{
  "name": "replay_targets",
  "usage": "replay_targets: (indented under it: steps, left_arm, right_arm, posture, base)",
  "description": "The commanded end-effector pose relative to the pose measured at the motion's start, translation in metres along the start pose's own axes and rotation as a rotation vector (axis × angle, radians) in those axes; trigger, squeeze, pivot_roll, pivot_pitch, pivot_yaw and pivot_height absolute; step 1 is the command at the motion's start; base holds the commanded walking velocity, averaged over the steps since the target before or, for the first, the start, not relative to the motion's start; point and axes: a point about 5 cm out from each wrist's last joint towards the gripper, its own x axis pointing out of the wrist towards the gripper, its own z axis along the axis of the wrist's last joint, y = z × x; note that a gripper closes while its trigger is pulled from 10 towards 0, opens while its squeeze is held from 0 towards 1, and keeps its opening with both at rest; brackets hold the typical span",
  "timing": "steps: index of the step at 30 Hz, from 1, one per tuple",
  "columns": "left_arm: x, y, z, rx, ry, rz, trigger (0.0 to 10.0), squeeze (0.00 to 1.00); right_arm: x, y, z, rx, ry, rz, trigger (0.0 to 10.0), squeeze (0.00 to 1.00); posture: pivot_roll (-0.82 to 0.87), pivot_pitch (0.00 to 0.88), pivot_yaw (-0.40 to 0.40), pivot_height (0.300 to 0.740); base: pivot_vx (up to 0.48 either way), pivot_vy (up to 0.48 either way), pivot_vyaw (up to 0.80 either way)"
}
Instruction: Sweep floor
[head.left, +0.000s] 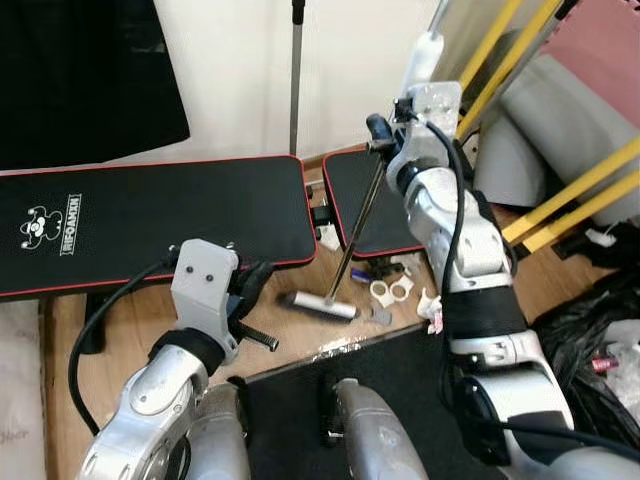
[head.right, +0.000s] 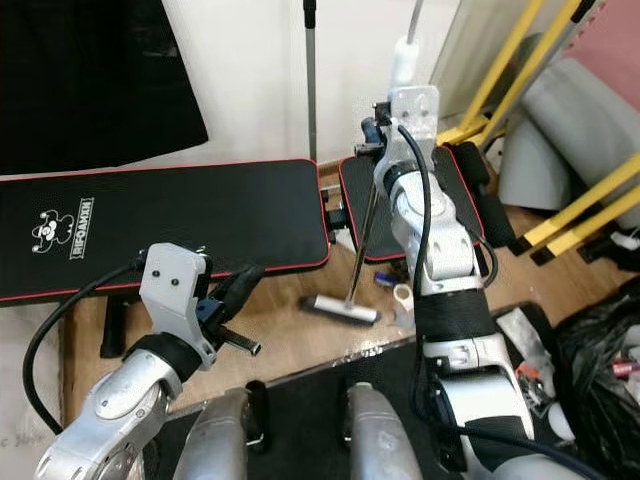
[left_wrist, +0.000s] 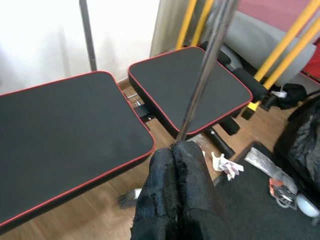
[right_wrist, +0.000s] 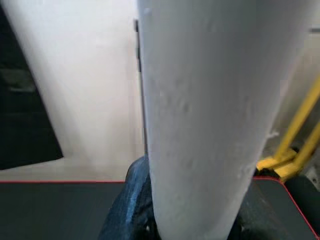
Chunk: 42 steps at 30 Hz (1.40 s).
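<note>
A broom stands tilted on the wood floor. Its silver head (head.left: 318, 305) lies in front of the bench, and its metal pole (head.left: 360, 220) rises to a white grip (head.left: 425, 55). My right gripper (head.left: 378, 135) is raised high and shut on the pole just below that grip; the white grip (right_wrist: 200, 115) looms close in the right wrist view. My left gripper (head.left: 256, 284) hangs low beside the bench, left of the broom head, with its fingers (left_wrist: 172, 190) pressed together and holding nothing. White plastic bits (head.left: 392, 290) and a paper scrap (head.left: 432, 305) lie right of the broom head.
A black, red-edged bench (head.left: 150, 220) with a second pad (head.left: 365, 195) spans the back. A black mat (head.left: 400, 370) lies at my feet. Yellow bars (head.left: 570, 200), a grey cushion (head.left: 560, 110) and a black rubbish bag (head.left: 590, 330) crowd the right side.
</note>
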Motion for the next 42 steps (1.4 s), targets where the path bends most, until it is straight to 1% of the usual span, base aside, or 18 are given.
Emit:
replay_targets:
  steps: [1,4,5,9,11,14,17,20,22,24,28,29,31,32,35,36,40,42]
  left_arm:
    - [-0.004,-0.009,-0.002,-0.013,0.026,-0.114,10.0,0.00]
    - [-0.007,-0.011,0.000,-0.017,0.029,-0.117,10.0,0.00]
    - [-0.009,-0.012,0.002,-0.018,0.031,-0.118,10.0,0.00]
    - [-0.010,-0.013,0.004,-0.013,0.032,-0.119,10.0,0.00]
    - [-0.013,-0.017,0.007,-0.004,0.028,-0.118,10.0,0.00]
    - [-0.014,-0.018,0.008,-0.001,0.028,-0.117,10.0,0.00]
    - [-0.015,-0.019,0.009,-0.002,0.028,-0.114,10.0,0.00]
    - [-0.016,-0.020,0.011,-0.004,0.029,-0.113,10.0,0.00]
    - [-0.016,-0.021,0.011,-0.004,0.030,-0.113,10.0,0.00]
    - [-0.017,-0.023,0.013,-0.004,0.032,-0.114,10.0,0.00]
    - [-0.017,-0.024,0.013,-0.003,0.032,-0.115,10.0,0.00]
    - [-0.017,-0.024,0.013,-0.003,0.031,-0.114,10.0,0.00]
    - [-0.017,-0.024,0.013,-0.004,0.031,-0.113,10.0,0.00]
    - [-0.017,-0.024,0.013,-0.004,0.031,-0.113,10.0,0.00]
    - [-0.017,-0.024,0.013,-0.004,0.031,-0.113,10.0,0.00]
    - [-0.017,-0.024,0.014,-0.004,0.030,-0.111,10.0,0.00]
    - [-0.015,-0.023,0.013,-0.006,0.029,-0.110,10.0,0.00]
    - [-0.014,-0.022,0.013,-0.005,0.030,-0.109,10.0,0.00]
  right_arm:
    - [0.004,-0.005,0.004,0.003,-0.033,-0.035,10.0,0.00]
    - [0.008,-0.004,0.006,0.007,-0.035,-0.039,10.0,0.00]
    - [0.013,-0.001,0.007,0.014,-0.034,-0.038,10.0,0.00]
    - [0.018,0.002,0.008,0.020,-0.036,-0.027,10.0,0.00]
    - [0.024,0.014,0.015,0.047,-0.053,0.018,10.0,0.00]
    - [0.026,0.018,0.018,0.058,-0.061,0.034,10.0,0.00]
    - [0.031,0.028,0.029,0.076,-0.096,0.068,10.0,0.00]
    - [0.035,0.031,0.036,0.070,-0.119,0.068,10.0,0.00]
    - [0.036,0.031,0.037,0.068,-0.124,0.065,10.0,0.00]
    - [0.042,0.024,0.038,0.005,-0.124,0.001,10.0,0.00]
    - [0.044,0.019,0.037,-0.023,-0.118,-0.043,10.0,0.00]
    - [0.045,0.016,0.035,-0.061,-0.110,-0.087,10.0,0.00]
    - [0.045,0.015,0.035,-0.071,-0.109,-0.097,10.0,0.00]
    - [0.045,0.014,0.034,-0.075,-0.108,-0.100,10.0,0.29]
    - [0.045,0.014,0.034,-0.075,-0.108,-0.100,10.0,0.29]
    - [0.045,0.015,0.035,-0.043,-0.126,-0.090,10.0,1.00]
    - [0.041,0.016,0.030,0.028,-0.148,-0.038,10.0,1.00]
    - [0.040,0.014,0.026,0.025,-0.144,-0.037,10.0,1.00]
  posture:
    - [-0.06,0.365,-0.150,0.740]
    - [-0.06,0.376,-0.153,0.740]
    - [-0.06,0.386,-0.156,0.740]
    - [-0.06,0.397,-0.161,0.740]
    - [-0.06,0.409,-0.171,0.740]
    - [-0.06,0.409,-0.171,0.740]
    - [-0.06,0.415,-0.178,0.740]
    - [-0.06,0.419,-0.182,0.740]
    - [-0.06,0.419,-0.182,0.740]
    - [-0.06,0.429,-0.187,0.740]
    - [-0.06,0.429,-0.192,0.740]
    - [-0.06,0.430,-0.195,0.740]
    - [-0.06,0.430,-0.195,0.740]
    - [-0.07,0.430,-0.198,0.740]
    - [-0.07,0.430,-0.198,0.740]
    - [-0.08,0.431,-0.201,0.740]
    - [-0.08,0.425,-0.197,0.740]
    - [-0.09,0.418,-0.194,0.740]
  base:
    - [0.000,0.000,0.00]
    - [0.000,0.000,0.00]
    - [0.000,0.000,0.00]
    - [0.000,0.000,0.00]
    - [0.000,0.000,0.00]
    - [0.000,0.000,0.00]
    - [0.000,0.000,0.00]
    - [0.000,0.000,0.00]
    - [0.000,0.000,0.00]
    - [0.000,0.000,0.00]
    - [0.000,0.000,0.00]
    - [0.000,0.000,0.00]
    - [0.000,0.000,0.00]
    - [0.000,0.000,0.00]
    - [0.000,0.000,0.00]
    - [0.000,0.000,0.00]
    - [0.000,0.000,0.00]
    - [0.000,0.000,0.00]
